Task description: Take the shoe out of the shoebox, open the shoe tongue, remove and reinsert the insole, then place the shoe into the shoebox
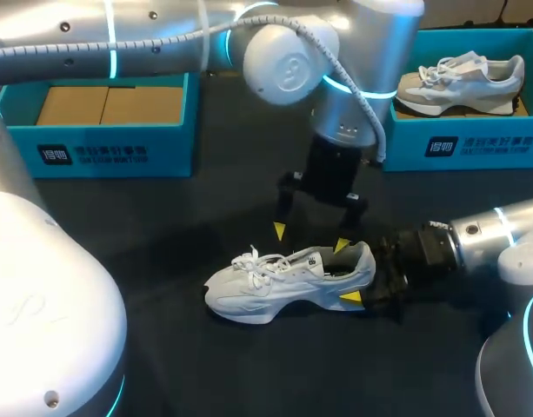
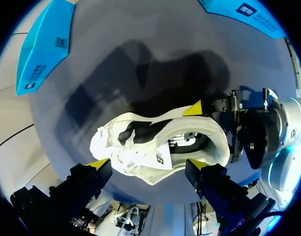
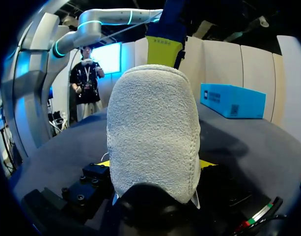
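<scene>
Heel-on, the shoe [image 3: 152, 132] sits in the right gripper [image 1: 353, 276] — jaws pinching its heel, far tip hidden — at 6 o'clock on the table [image 1: 179, 365]. Left gripper [image 1: 310, 238] hangs just above, jaws spread. Shoebox [image 1: 118, 152] at 10 o'clock, partly occluded.

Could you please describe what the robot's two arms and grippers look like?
The left arm and right arm are silver rounded tubes with glowing cyan rings; a grey ribbed cable runs along the left one. The left gripper and right gripper are black, with yellow triangular fingertips.
</scene>
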`<control>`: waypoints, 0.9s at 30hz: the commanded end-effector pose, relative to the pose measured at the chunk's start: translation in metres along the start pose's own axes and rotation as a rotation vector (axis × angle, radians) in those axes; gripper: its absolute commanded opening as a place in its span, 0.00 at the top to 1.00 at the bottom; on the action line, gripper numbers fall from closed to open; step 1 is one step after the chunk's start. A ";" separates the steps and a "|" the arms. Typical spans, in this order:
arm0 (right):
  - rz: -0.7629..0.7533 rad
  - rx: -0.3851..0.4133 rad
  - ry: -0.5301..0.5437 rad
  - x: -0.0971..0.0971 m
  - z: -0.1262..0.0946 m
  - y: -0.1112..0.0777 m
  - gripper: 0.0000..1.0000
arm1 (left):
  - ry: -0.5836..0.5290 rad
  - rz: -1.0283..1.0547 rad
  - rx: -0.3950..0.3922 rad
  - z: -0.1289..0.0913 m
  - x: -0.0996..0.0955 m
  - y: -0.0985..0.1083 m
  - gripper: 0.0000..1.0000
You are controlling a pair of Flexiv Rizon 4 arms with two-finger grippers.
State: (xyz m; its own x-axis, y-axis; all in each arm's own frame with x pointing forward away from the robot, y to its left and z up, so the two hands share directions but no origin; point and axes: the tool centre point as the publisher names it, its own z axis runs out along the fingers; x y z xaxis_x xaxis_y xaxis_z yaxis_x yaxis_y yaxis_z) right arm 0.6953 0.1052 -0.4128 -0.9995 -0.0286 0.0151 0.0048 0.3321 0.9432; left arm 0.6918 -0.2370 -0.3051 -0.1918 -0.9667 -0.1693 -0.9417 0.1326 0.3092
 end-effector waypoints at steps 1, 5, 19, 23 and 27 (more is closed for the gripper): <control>0.000 0.004 -0.003 0.000 0.000 0.001 1.00 | -0.022 -0.006 -0.009 0.007 0.009 -0.003 0.00; 0.000 0.004 -0.003 0.000 0.000 0.001 1.00 | -0.031 -0.022 -0.019 0.013 0.011 -0.005 0.00; 0.000 0.004 -0.003 0.000 0.000 0.001 1.00 | -0.098 -0.092 -0.055 0.038 0.006 -0.003 0.00; 0.000 0.004 -0.003 0.000 0.000 0.001 1.00 | -0.104 -0.095 -0.112 0.043 -0.002 -0.002 0.00; 0.000 0.004 -0.003 0.000 0.000 0.001 1.00 | -0.127 -0.103 -0.130 0.044 -0.009 0.002 0.00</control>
State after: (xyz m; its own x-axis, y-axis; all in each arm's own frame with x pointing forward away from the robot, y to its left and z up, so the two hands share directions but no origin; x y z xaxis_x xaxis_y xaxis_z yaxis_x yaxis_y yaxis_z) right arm 0.6953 0.1053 -0.4128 -0.9995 -0.0285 0.0151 0.0048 0.3322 0.9432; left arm 0.6773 -0.2200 -0.3434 -0.1350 -0.9387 -0.3173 -0.9187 -0.0014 0.3949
